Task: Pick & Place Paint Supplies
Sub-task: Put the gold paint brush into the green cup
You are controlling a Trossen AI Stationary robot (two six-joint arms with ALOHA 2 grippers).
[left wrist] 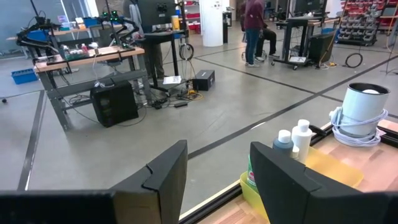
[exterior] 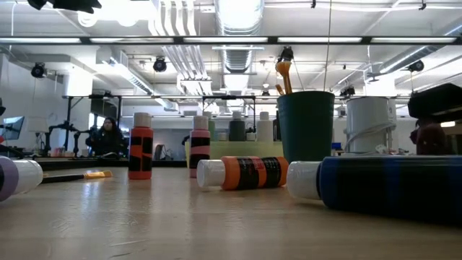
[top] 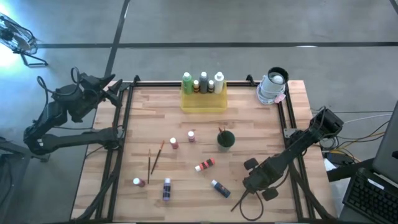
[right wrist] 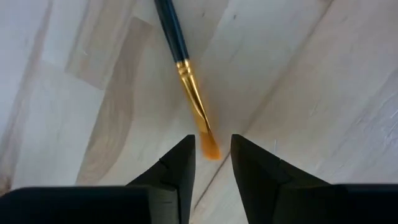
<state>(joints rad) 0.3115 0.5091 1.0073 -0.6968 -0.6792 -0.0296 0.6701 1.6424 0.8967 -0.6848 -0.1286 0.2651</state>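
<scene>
My right gripper is open low over the table's near right part and also shows in the high view. Its fingertips stand on either side of the orange bristle tip of a dark-handled paintbrush that lies flat on the wood. My left gripper is open and empty, up at the table's far left corner. An orange bottle, a blue bottle and a purple bottle lie on their sides. Three small bottles stand upright. Two thin wooden brushes lie at centre left.
A yellow tray with several upright bottles stands at the far middle. A dark green cup holding a brush stands at the centre. A white cylinder wrapped in cord stands at the far right corner. Bare wood lies at the near left.
</scene>
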